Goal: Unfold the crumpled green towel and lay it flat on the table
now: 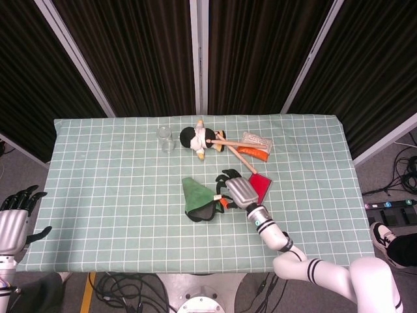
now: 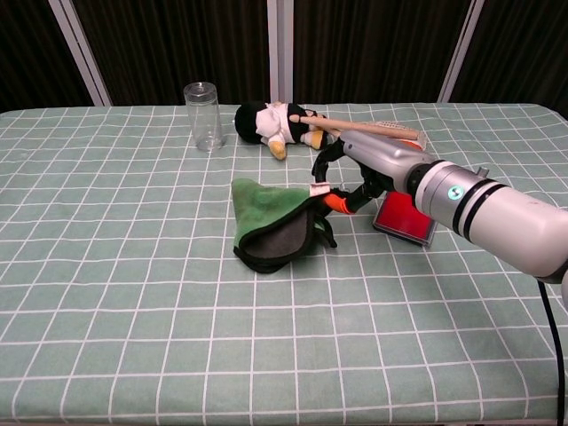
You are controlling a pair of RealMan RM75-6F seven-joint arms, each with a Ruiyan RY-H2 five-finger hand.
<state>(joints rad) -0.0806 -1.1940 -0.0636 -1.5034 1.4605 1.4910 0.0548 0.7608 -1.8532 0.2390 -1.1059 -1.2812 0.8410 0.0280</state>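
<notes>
1. Surface (image 2: pixel 106 293): covered by a green checked cloth. It carries the task item and several bystander objects, with open cloth on the near side of the fingers where a towel could be spread.

2. Right hand (image 2: pixel 359 169): reaches in from the right side, its dark fingers (image 2: pixel 321 167) curled down over the right-hand edge of the towel. Whether they pinch the fabric or merely touch it cannot be told; a small pale tab and an orange part sit right at the fingertips and hide the contact.

3. Green towel (image 2: pixel 266 206): lies bunched just to the left of those fingers, folded over itself so that a dark underside shows along its near edge. In the head view it reads as a peaked heap (image 1: pixel 197 198), not a flat sheet. Judgement: unfolding is not done; at most a hold at one edge is being set up (no corner is lifted clear of the surface).

4. Left hand (image 1: pixel 14 220): off the near left corner of the surface, well apart from the towel, fingers spread and holding nothing.

5. Red flat item (image 2: pixel 404 218): just beneath the right forearm, behind the fingers.

6. Plush toy (image 2: pixel 271 122): beyond the fingers.

7. Clear glass (image 2: pixel 203 116): beyond and to the left of the fingers, upright.

8. Remaining, as judged: secure an edge, draw the towel open, spread and flatten it.
</notes>
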